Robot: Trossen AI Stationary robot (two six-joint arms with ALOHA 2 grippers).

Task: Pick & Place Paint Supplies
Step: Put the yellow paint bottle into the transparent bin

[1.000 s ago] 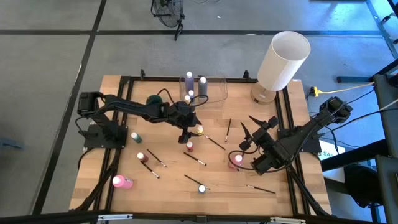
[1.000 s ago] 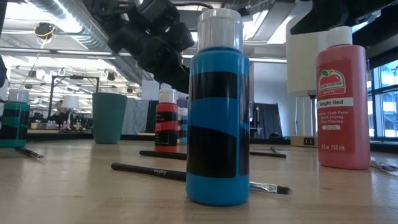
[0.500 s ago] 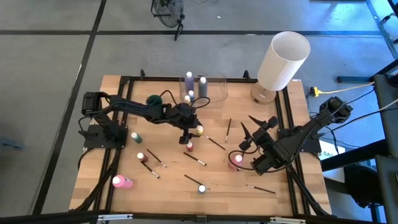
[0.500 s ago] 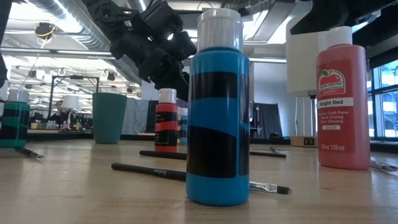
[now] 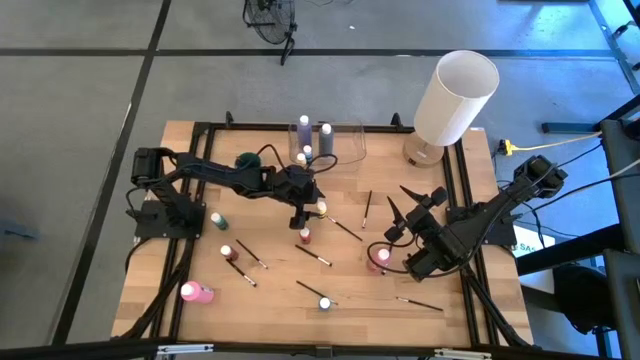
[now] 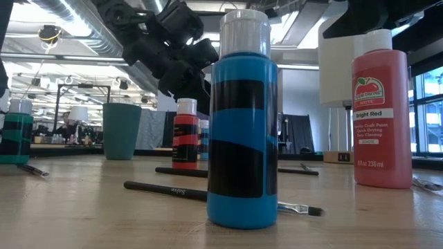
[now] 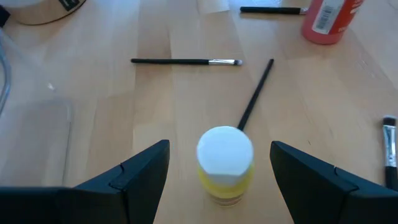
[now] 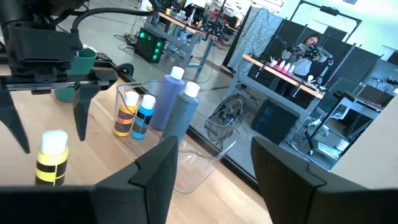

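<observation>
The left gripper [image 7: 219, 180] is positioned with its jaws wide, either side of the upright yellow paint bottle [image 7: 224, 163], untouched. The right gripper [image 5: 405, 215] is held empty, jaws open, well apart.

Grey floor [image 5: 80, 90] with dark seams surrounds the wooden table [image 5: 190, 250]; ceiling lights [image 6: 48, 33] glow overhead

From the low view you cannot see the left tool's fingertips; the blue bottle [image 6: 242, 124] hides them. The red bottle [image 7: 329, 18] is cut off by the left wrist picture's edge. In the high view, the brushes' [image 5: 312, 255] bristles are too small to tell.
</observation>
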